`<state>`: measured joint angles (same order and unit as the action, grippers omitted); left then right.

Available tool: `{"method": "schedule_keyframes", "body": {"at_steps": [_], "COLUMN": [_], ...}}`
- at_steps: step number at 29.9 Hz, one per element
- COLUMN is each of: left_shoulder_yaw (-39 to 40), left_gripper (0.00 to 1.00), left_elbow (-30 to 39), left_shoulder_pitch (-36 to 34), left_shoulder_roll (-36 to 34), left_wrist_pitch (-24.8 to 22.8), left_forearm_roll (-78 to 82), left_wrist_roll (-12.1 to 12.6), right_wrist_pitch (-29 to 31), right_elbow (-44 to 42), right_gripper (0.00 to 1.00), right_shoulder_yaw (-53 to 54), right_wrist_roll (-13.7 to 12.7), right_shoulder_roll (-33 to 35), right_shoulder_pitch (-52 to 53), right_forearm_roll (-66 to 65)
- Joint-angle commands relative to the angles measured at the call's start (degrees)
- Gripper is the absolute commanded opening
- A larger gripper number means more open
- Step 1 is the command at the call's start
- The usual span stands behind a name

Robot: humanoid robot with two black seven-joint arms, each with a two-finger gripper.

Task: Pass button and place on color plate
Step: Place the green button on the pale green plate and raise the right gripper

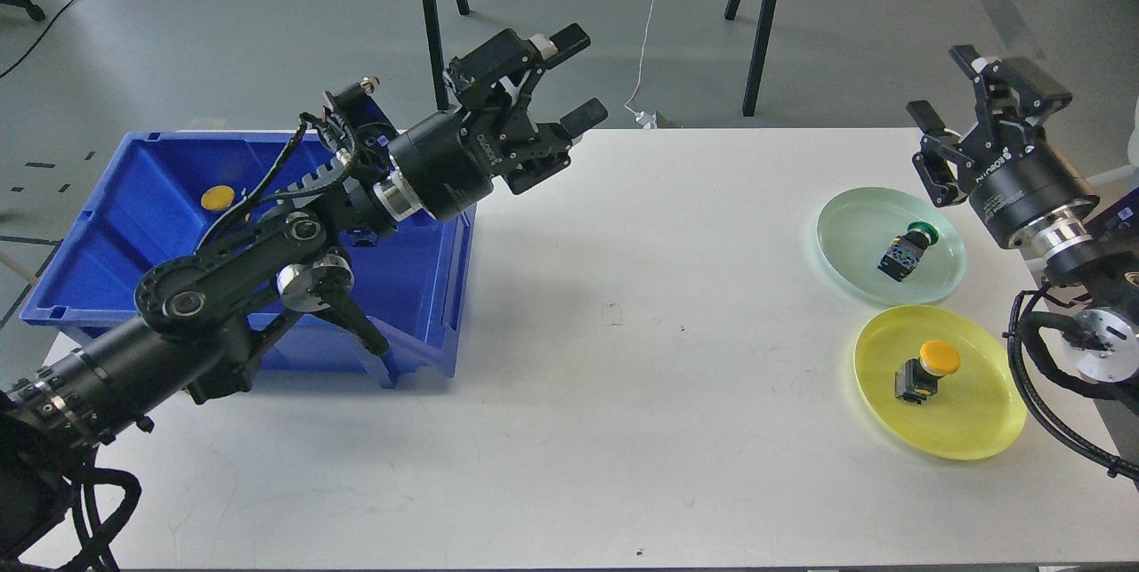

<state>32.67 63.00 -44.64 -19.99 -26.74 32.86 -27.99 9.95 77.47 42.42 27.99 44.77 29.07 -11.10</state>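
A green-capped button (905, 250) lies on its side on the pale green plate (854, 261) at the right. A yellow-capped button (925, 367) lies on the yellow plate (952, 434) in front of it. Another yellow button (218, 197) sits in the far left of the blue bin (116, 234). My left gripper (574, 74) is open and empty, raised above the bin's far right corner. My right gripper (979, 100) is open and empty, raised behind the green plate.
The white table (623, 376) carries the bin at the left and the two plates at the right. Black stand legs (432, 20) rise from the floor beyond the far edge. My left arm spans the bin.
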Motion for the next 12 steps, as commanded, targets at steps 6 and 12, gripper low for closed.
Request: {"method": "schedule_keyframes", "body": {"at_steps": [6,12], "left_shoulder_yaw": [5.65,7.15], "left_gripper": [0.99,0.99], "left_elbow": [-6.13,-6.67], "left_shoulder_pitch": [1.13,2.54], "left_shoulder_roll": [-9.28,-9.11], "left_wrist_pitch": [-1.26,-1.26], "left_forearm_roll": [-17.11,-20.03], "left_wrist_roll": [-0.01,-0.01], "right_wrist_pitch": [18.05,18.05], "right_elbow": [-3.38,-3.21], "right_gripper": [1.00,1.00], "right_shoulder_yaw": [7.93,12.51], "right_wrist_roll": [0.01,0.01], "right_shoulder_roll": [-12.31,-16.46], "right_shoulder_pitch": [0.46,0.11], "right_forearm_roll": [6.35,6.17]}}
